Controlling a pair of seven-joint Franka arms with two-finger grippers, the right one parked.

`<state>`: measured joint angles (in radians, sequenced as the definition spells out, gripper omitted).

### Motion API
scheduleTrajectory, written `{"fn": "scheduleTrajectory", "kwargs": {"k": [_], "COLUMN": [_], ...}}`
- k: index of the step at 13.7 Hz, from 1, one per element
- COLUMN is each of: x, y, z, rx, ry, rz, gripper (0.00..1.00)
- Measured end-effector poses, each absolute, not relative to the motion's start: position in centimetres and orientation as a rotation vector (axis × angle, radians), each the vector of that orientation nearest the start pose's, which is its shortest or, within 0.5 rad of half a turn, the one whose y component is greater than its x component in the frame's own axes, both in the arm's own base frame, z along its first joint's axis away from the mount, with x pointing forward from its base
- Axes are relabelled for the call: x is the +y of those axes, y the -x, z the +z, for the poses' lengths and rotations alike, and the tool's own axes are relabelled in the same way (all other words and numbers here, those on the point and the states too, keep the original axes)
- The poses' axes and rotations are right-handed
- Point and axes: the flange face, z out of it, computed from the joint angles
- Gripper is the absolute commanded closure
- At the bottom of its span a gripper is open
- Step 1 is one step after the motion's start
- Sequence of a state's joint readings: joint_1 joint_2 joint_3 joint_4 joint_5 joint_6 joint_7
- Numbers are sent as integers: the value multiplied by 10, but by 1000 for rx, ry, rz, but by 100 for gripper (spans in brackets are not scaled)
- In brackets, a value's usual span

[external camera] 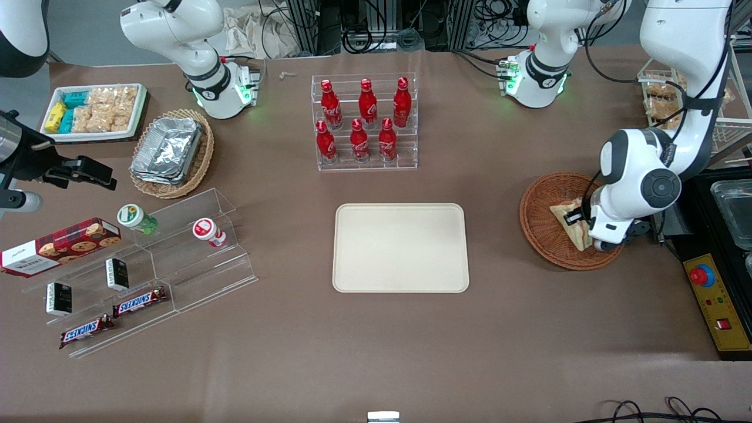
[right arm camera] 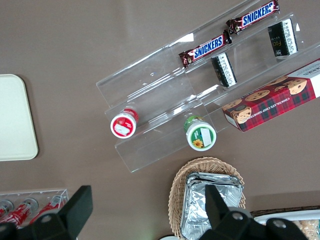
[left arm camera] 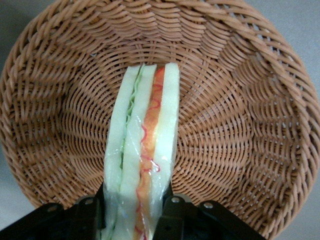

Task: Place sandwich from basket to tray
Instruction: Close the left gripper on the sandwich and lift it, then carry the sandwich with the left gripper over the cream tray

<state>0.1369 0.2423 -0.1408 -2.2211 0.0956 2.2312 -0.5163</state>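
Observation:
The sandwich (external camera: pixel 565 218) (left arm camera: pixel 145 160), a plastic-wrapped white wedge with a red and green filling stripe, stands on edge inside the reddish-brown wicker basket (external camera: pixel 543 238) (left arm camera: pixel 240 125) at the working arm's end of the table. My gripper (external camera: pixel 580 226) (left arm camera: pixel 132 205) is down in the basket, its black fingers (left arm camera: pixel 172 210) pressed against both bread faces, shut on the sandwich. The arm's white wrist hides part of the basket in the front view. The cream tray (external camera: pixel 400 248) (right arm camera: pixel 15 117) lies flat at the table's middle with nothing on it.
An acrylic rack of red bottles (external camera: pixel 365 123) stands farther from the front camera than the tray. Toward the parked arm's end are stepped acrylic shelves (external camera: pixel 147 264) with snacks, a tan basket of foil containers (external camera: pixel 173 153) and a white snack tray (external camera: pixel 94 111). A control box (external camera: pixel 714 299) sits beside the basket.

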Motion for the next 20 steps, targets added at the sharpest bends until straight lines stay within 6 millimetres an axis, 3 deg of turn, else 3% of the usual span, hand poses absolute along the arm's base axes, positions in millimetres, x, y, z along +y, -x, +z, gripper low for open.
{"fn": "scheduleTrajectory", "kwargs": {"k": [3, 6, 10, 13, 15, 17, 20], "x": [-1, -21, -91, -150, -187, -224, -271], "y": [-531, -547, -562, -560, -555, -549, -549], "z": [277, 329, 394, 428, 435, 430, 399], "rx": [-673, -657, -592, -477, -393, -310, -224], "ry": [2925, 2896, 2905, 2964, 2994, 3008, 3030], "rz": [389, 443, 417, 372, 355, 362, 408], "gripper": [70, 70, 70, 70, 70, 70, 60]}}
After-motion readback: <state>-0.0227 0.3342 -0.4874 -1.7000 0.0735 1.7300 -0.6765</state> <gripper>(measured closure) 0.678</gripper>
